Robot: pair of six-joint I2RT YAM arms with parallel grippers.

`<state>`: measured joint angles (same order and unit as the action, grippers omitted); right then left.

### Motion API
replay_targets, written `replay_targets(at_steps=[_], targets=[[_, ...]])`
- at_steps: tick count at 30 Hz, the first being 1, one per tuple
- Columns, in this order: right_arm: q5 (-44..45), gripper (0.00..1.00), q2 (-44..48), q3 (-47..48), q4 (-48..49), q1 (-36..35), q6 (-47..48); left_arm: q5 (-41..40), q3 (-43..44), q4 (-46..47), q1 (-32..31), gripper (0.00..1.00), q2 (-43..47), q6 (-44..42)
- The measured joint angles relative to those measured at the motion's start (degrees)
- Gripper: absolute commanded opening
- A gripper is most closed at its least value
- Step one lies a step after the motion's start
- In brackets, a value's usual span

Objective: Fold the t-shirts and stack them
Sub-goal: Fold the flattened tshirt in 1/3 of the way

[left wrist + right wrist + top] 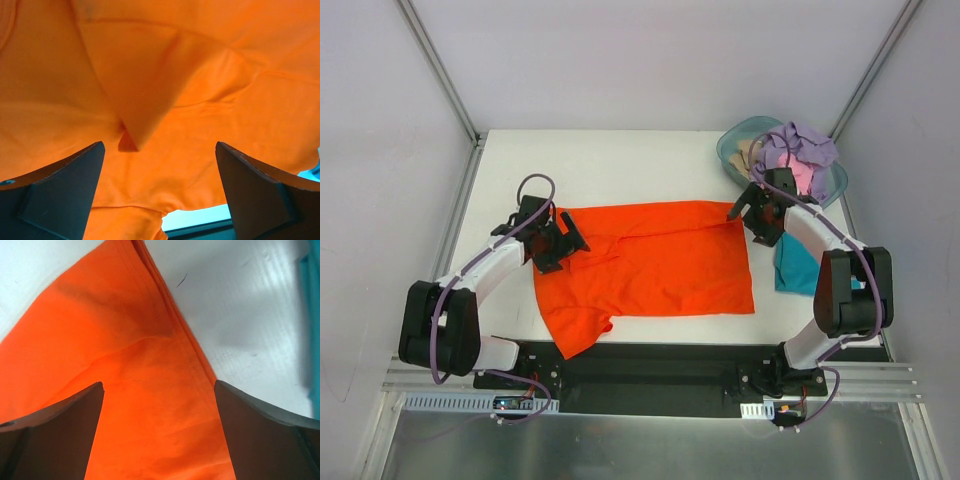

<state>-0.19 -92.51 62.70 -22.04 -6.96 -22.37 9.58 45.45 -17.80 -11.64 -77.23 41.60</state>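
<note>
Orange t-shirt (660, 262): soft matt cloth, lightly creased, with a stitched hem; table (620, 160): smooth white surface with a faint sheen; tub (730, 158): translucent blue-green plastic; near rail (880, 382): bare silvery metal.

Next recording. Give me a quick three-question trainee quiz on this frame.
1. True or false: the left gripper is shut on the orange t-shirt.
2. The teal t-shirt lies: A) on the orange t-shirt; B) on the table by the right arm; C) in the left gripper.
3. Which corner of the orange t-shirt is the right gripper over?
Key: 1 false, it is open; 2 B; 3 the far right corner.
</note>
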Motion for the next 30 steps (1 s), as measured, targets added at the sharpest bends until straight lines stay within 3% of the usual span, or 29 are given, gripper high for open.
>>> replay_targets(at_steps=[3, 6, 8, 14, 18, 19, 25, 30], targets=[[-2.4, 0.84, -0.2, -1.2, 2.6, 0.2, -4.7, 0.4, -1.3, -0.6, 0.0, 0.76, -0.4, 0.5], [-3.4, 0.72, -1.3, -1.0, 5.6, 0.2, -7.7, 0.4, -1.3, 0.0, 0.0, 0.65, -1.7, 1.0], [-3.6, 0.69, -2.9, -0.2, 6.8, 0.2, -9.4, 0.4, -1.2, 0.2, 0.0, 0.61, -3.0, 1.1], [-3.3, 0.62, -6.8, 0.6, 7.9, 0.3, -12.2, 0.4, 0.3, 0.7, 0.0, 0.34, -7.1, 1.2], [-2.3, 0.35, -8.0, 1.1, 7.9, 0.3, -12.8, 0.4, 2.0, 1.3, 0.0, 0.11, -10.1, 0.9], [-2.0, 0.3, -8.3, 1.6, 7.9, 0.3, -12.9, 0.5, 2.3, 1.3, 0.0, 0.0, -10.5, 1.0], [1.3, 0.01, -10.3, 6.8, 6.7, 0.0, -10.4, 0.4, 3.9, 1.4, 0.0, 0.0, -11.2, 0.7], [2.9, 0.01, -11.2, 11.2, 5.8, -0.5, -6.1, 0.2, 4.3, 1.4, 0.5, 0.0, -9.1, 0.2]])
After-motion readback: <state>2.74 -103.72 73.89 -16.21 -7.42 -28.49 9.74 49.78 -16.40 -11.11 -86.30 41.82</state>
